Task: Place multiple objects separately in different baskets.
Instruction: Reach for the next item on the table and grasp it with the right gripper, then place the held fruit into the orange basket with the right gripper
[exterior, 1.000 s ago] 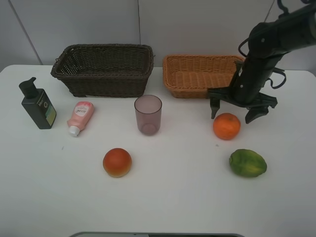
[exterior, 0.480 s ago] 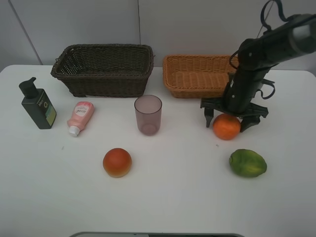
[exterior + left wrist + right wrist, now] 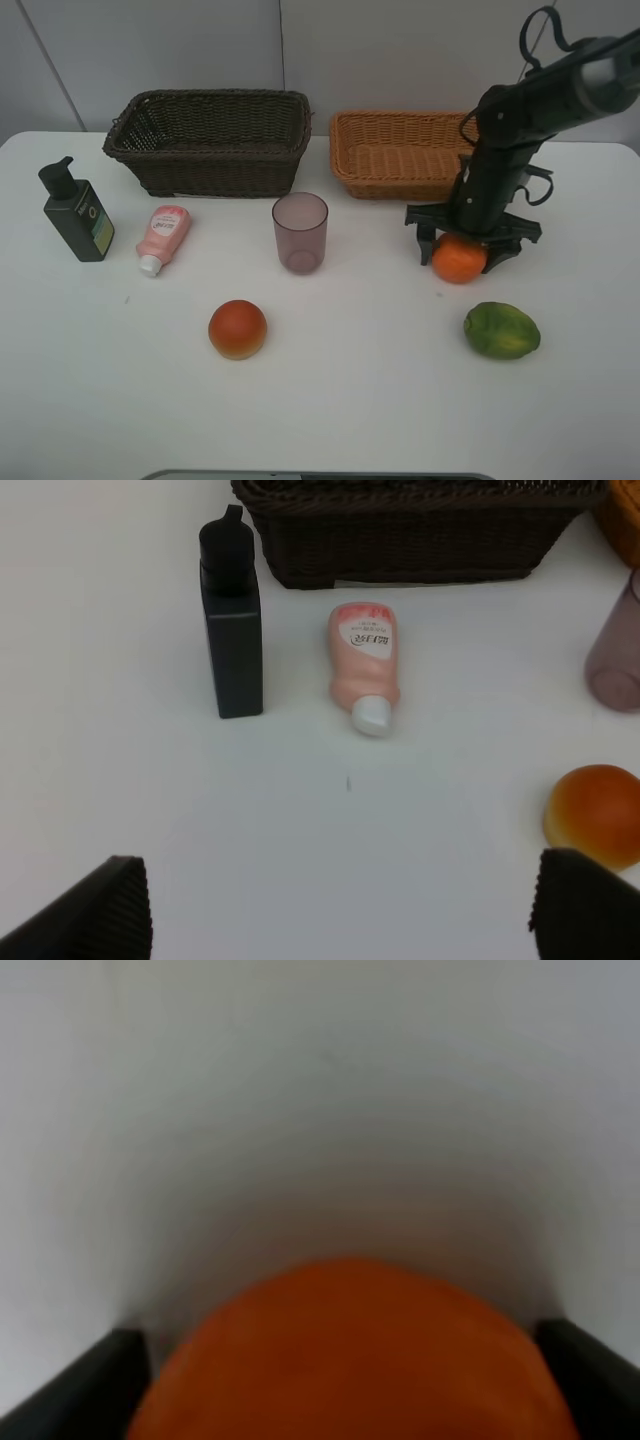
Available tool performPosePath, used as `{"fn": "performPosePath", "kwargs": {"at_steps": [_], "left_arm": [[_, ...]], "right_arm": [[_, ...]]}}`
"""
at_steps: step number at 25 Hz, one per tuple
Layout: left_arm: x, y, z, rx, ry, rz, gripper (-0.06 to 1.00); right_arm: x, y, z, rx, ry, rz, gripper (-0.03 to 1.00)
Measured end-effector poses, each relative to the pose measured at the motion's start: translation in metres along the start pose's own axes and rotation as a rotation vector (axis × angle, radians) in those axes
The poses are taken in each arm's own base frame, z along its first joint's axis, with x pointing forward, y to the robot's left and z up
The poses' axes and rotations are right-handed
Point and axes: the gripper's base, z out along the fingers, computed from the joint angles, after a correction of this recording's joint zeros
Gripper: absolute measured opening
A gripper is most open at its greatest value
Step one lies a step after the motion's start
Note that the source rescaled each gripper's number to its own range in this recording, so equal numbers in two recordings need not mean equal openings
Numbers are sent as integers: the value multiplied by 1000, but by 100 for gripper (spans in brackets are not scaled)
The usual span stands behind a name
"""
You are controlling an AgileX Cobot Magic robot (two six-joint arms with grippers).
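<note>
I'm at the pick of the first item. My right end effector point(image 3: 461, 250) sits low over the orange point(image 3: 459, 263), one finger on each side. The fruit rests on the worktop point(image 3: 350, 410), just in front of the light tan basket point(image 3: 400, 185). In the right wrist view the orange fills the space between the fingers, but I cannot tell whether they are pressing on it or merely flanking it.

My left end effector point(image 3: 345, 912) hangs released and empty, looking at the pump bottle point(image 3: 232, 630) and the pink tube point(image 3: 364, 665). Both baskets look empty to me. The dark basket point(image 3: 215, 178), purple cup point(image 3: 300, 232), red-orange fruit point(image 3: 238, 329) and green citrus point(image 3: 501, 330) are untouched.

Next I judge I need a firm squeeze on the round, roll-prone fruit. Then a straight lift, and a short carry back over the tan rim.

A second ago the right end effector stood higher and behind the orange, with its fingers spread wider. It has since dropped around the fruit and narrowed. The orange has barely shifted.
</note>
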Motion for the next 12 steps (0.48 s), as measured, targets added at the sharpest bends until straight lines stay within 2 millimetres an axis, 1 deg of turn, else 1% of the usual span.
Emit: {"fn": "performPosePath", "kwargs": {"at_steps": [1,2,12], "left_arm": [[0,0,0,0,0,0,98],[0,0,0,0,0,0,98],[0,0,0,0,0,0,98]], "right_arm": [[0,0,0,4,0,-4,45],[0,0,0,4,0,-4,42],[0,0,0,3,-2,-4,42]]}}
